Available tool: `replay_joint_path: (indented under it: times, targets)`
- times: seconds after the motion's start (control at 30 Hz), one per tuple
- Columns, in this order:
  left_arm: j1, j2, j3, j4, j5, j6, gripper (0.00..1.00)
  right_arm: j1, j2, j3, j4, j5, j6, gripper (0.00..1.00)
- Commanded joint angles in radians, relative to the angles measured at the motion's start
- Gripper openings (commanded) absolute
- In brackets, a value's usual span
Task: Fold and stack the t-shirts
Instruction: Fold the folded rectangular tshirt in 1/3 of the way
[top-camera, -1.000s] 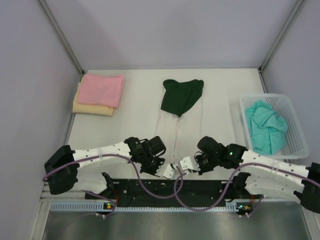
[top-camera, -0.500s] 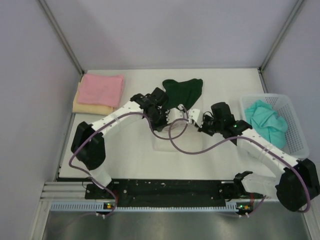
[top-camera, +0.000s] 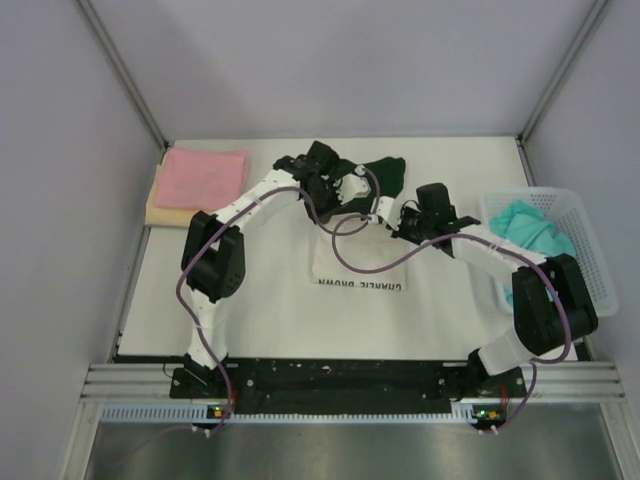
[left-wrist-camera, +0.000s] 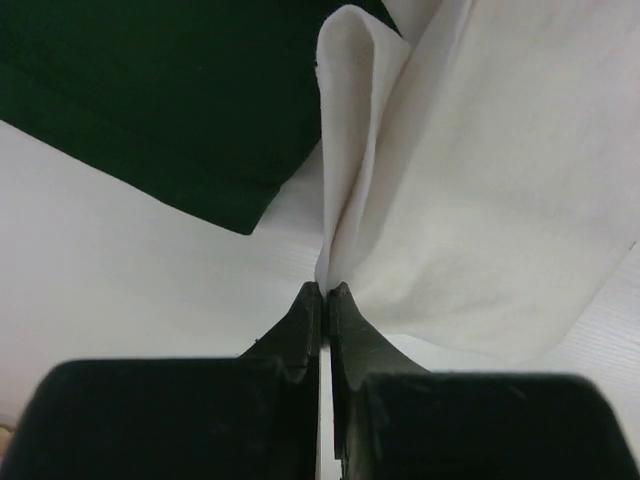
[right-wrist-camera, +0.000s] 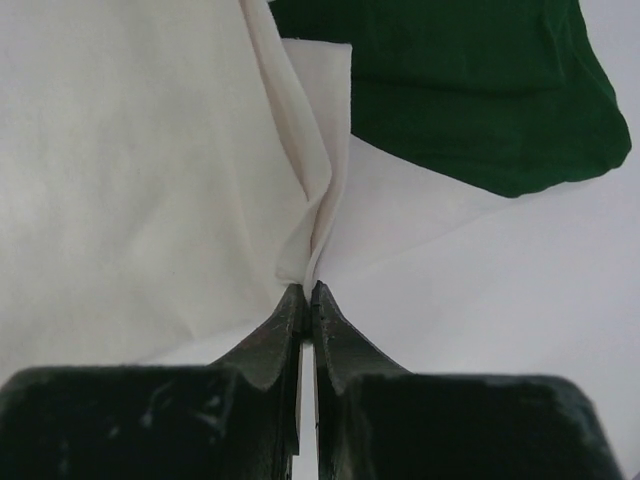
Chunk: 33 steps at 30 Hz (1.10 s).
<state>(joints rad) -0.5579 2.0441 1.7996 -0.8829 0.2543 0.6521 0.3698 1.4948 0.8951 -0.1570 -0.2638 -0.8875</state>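
The white t-shirt (top-camera: 355, 262) with dark green parts (top-camera: 378, 175) lies mid-table, folded over itself, black print (top-camera: 360, 285) showing along its near fold. My left gripper (top-camera: 352, 192) is shut on a pinched white edge of it (left-wrist-camera: 345, 180), next to the dark green cloth (left-wrist-camera: 150, 90). My right gripper (top-camera: 386, 212) is shut on the other white edge (right-wrist-camera: 315, 200), with dark green cloth (right-wrist-camera: 470, 90) just beyond. In the wrist views both grippers (left-wrist-camera: 326, 290) (right-wrist-camera: 306, 290) hold white fabric between closed fingertips. A pink tee (top-camera: 205, 178) lies folded on a pale yellow one (top-camera: 165, 212). A teal tee (top-camera: 535, 235) is crumpled.
The white mesh basket (top-camera: 592, 255) holding the teal tee stands at the right edge. The pink and yellow stack is at the far left corner. Grey walls close in the table on three sides. Purple cables hang from both arms over the shirt.
Both arms swept from the near edge to the far side, carrying the shirt's white hem up toward the green part. The shirt is now doubled over and the print shows.
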Motion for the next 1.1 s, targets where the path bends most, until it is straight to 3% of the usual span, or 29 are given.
replay_joint_path:
  times: [0.0, 0.13, 0.23, 0.33, 0.4, 0.47, 0.53, 0.67, 0.8, 0.9, 1.07]
  targets:
    - [-0.008, 0.051, 0.044, 0.059, -0.027, -0.025, 0.00, -0.005, 0.050, 0.067, 0.031, -0.049, -0.096, 0.00]
    - [-0.008, 0.082, 0.049, 0.116, -0.075, -0.029, 0.02, -0.011, 0.114, 0.093, 0.051, -0.008, -0.103, 0.00]
    - [-0.004, 0.117, 0.064, 0.160, -0.166, -0.067, 0.16, -0.017, 0.169, 0.120, 0.117, 0.072, -0.064, 0.01]
    - [0.013, 0.178, 0.136, 0.199, -0.353, -0.129, 0.37, -0.032, 0.226, 0.185, 0.151, 0.133, -0.021, 0.23]
    - [0.035, 0.217, 0.228, 0.208, -0.421, -0.144, 0.39, -0.043, 0.258, 0.246, 0.194, 0.239, 0.033, 0.36]
    - [0.053, 0.235, 0.325, 0.171, -0.438, -0.147, 0.40, -0.049, 0.256, 0.300, 0.171, 0.316, 0.062, 0.38]
    - [0.059, 0.194, 0.340, 0.153, -0.399, -0.140, 0.41, -0.048, 0.181, 0.300, 0.097, 0.269, 0.062, 0.40]
    - [0.052, -0.051, 0.087, 0.192, -0.103, -0.048, 0.43, -0.023, -0.074, 0.119, -0.018, -0.007, -0.010, 0.49]
    - [0.026, -0.266, -0.231, 0.168, 0.222, 0.165, 0.45, 0.081, -0.287, -0.135, -0.065, -0.075, -0.174, 0.56]
    - [-0.010, -0.344, -0.415, 0.189, 0.251, 0.271, 0.52, 0.150, -0.347, -0.214, -0.119, -0.051, -0.183, 0.56]
    - [-0.098, -0.331, -0.583, 0.252, 0.090, 0.277, 0.53, 0.244, -0.305, -0.266, -0.144, 0.032, -0.185, 0.56]
